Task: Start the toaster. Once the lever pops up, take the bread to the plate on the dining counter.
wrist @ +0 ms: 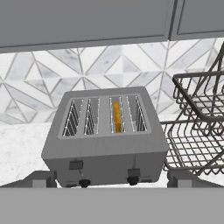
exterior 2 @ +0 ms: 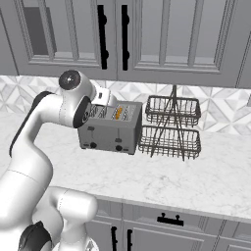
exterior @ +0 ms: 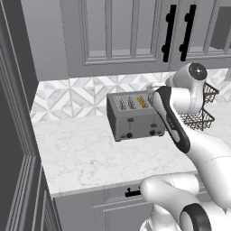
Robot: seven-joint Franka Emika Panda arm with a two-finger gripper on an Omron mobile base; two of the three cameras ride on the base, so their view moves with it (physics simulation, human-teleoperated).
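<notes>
Grey metal toaster [wrist: 105, 140] sits on the marble counter [exterior: 81, 153] with the bread [wrist: 117, 116] down in a slot, and the empty, wide-open gripper [wrist: 109, 183] must next wait for the pressed lever [wrist: 133, 172] below it to pop up.

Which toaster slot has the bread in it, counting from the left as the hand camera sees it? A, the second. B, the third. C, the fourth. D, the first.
B: in the hand view the orange-tan bread stands in the third of the four slots on top of the toaster, and the other three slots look empty.
</notes>
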